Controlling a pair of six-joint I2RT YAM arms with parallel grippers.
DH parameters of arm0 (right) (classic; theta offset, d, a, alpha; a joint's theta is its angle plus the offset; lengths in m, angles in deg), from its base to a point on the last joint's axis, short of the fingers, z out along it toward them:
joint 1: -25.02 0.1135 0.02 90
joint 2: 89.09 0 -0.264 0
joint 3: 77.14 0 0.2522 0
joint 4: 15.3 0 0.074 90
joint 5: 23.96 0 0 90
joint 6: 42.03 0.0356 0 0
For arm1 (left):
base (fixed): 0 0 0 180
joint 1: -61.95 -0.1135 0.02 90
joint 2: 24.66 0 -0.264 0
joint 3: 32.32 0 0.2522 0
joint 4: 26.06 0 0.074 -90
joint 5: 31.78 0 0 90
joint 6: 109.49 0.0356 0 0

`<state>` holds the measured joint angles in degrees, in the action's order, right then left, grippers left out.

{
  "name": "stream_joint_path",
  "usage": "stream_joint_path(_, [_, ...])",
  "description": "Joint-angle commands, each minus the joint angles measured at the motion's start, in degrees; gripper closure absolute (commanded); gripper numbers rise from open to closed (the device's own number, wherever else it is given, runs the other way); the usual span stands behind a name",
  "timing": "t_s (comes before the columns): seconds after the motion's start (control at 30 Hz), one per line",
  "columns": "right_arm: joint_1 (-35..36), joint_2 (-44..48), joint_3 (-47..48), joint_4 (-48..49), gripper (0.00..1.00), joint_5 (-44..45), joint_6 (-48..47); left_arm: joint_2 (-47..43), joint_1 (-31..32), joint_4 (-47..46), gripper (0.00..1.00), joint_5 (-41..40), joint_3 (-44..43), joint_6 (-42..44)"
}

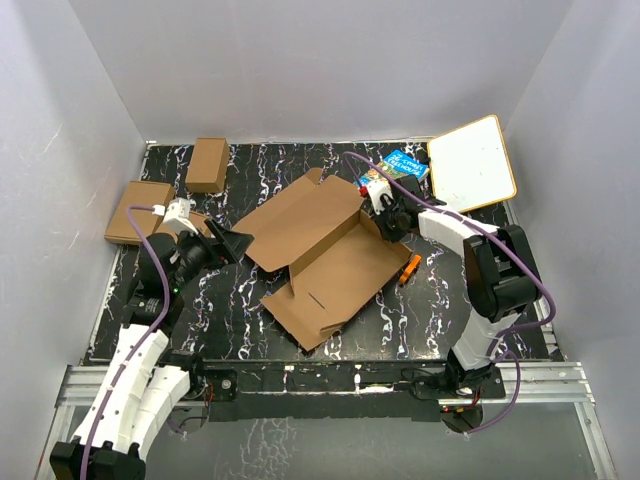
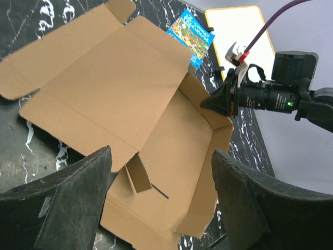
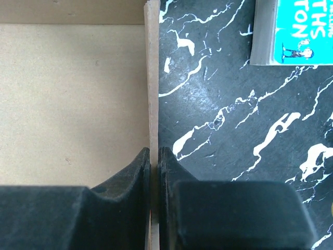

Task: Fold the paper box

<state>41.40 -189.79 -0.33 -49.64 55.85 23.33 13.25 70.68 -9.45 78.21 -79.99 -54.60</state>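
The box point(image 1: 305, 225) lies unfolded on the table point(image 1: 440, 300), one raised wall pinched in the closed right gripper point(image 3: 153, 156), the left gripper point(image 2: 161, 151) wide open and empty nearby, so I fear a hard pull may tear this wall or drag the box.

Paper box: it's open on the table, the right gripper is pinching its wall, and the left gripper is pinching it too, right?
Not quite. The left gripper is open and pinches nothing, as the left wrist view shows. The paper box does lie open, and the right gripper does pinch its wall.
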Motion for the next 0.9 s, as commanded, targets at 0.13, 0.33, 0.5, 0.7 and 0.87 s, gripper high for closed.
stream_joint_path(0.13, [-3.59,4.29,-1.39,5.49,0.92,-4.68,9.47,2.12,-0.03,-0.36,0.26,4.71,3.14,-3.57])
stream_joint_path(0.33, [-5.35,7.78,-4.09,6.13,0.54,-16.38,12.31,5.91,-0.03,1.19,0.29,5.24,1.81,-3.74])
stream_joint_path(0.5, [-7.75,11.29,-4.73,5.30,0.34,-21.90,10.33,7.83,-0.03,1.45,0.33,5.06,1.39,-3.66])
stream_joint_path(0.7, [-12.03,17.82,-6.12,5.56,0.29,-29.87,6.83,11.65,0.13,-0.31,0.41,5.71,1.51,-4.69])
stream_joint_path(0.87, [-12.36,23.21,-9.57,8.58,0.29,-47.10,1.74,16.71,3.58,0.41,0.50,1.62,-1.28,-3.26])
